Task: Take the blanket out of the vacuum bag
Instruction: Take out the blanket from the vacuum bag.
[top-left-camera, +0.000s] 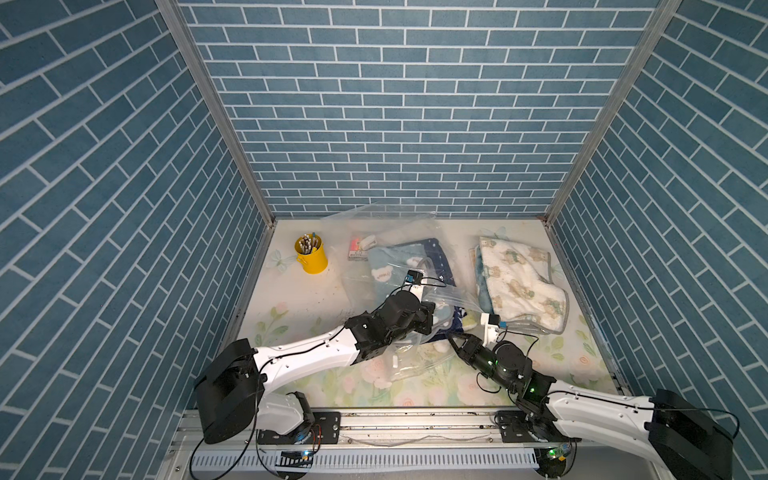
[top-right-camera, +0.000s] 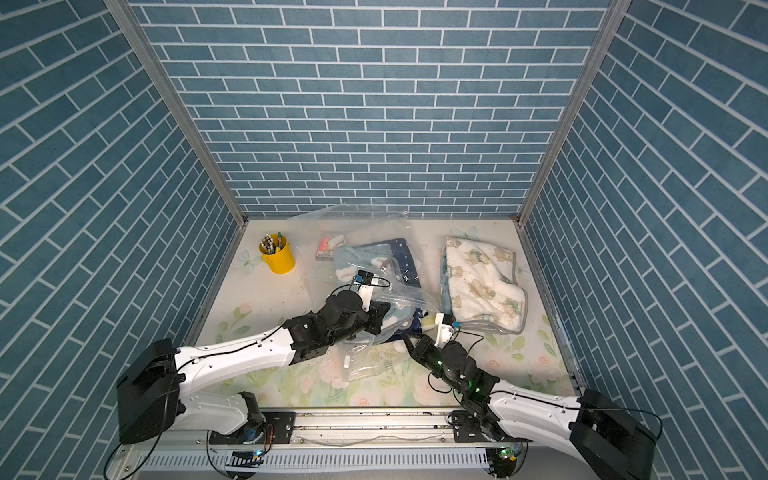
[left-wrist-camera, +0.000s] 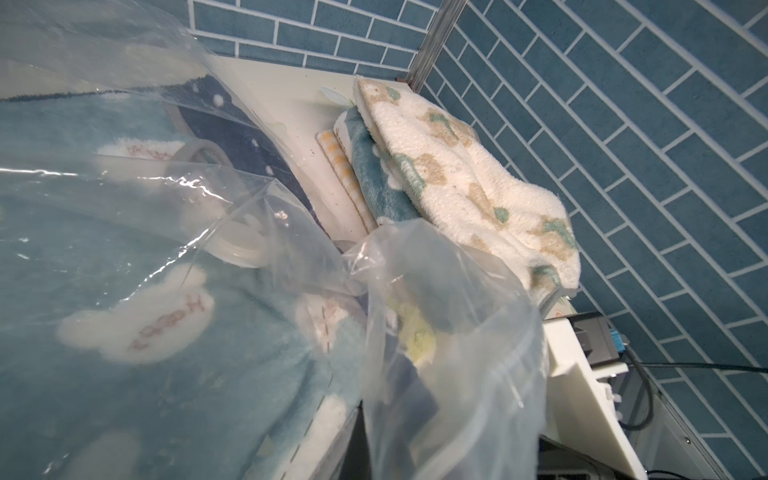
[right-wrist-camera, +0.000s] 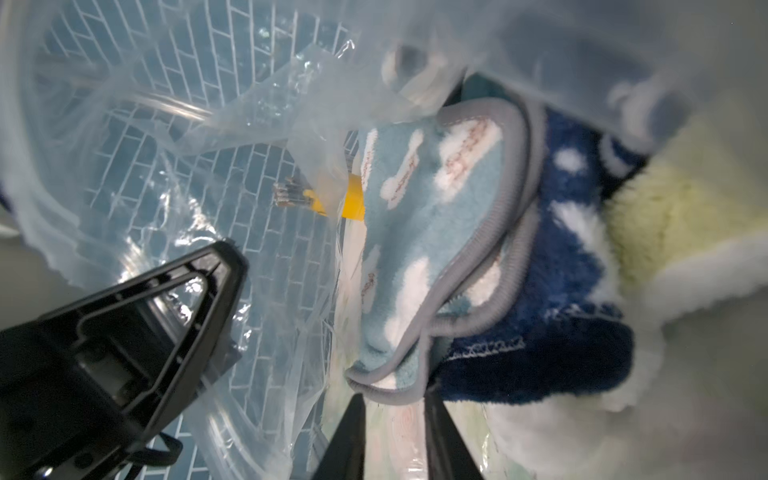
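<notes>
Two left fingers (right-wrist-camera: 226, 286) pinch the vacuum bag (top-left-camera: 399, 224). With right fingers (right-wrist-camera: 351, 449) apart beside the blanket (right-wrist-camera: 415, 232), it may slip back in.

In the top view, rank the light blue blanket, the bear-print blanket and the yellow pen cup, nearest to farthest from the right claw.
1. light blue blanket, in the vacuum bag, its corner at the right claw.
2. bear-print blanket, by the right wall.
3. yellow pen cup, far left corner.
</notes>
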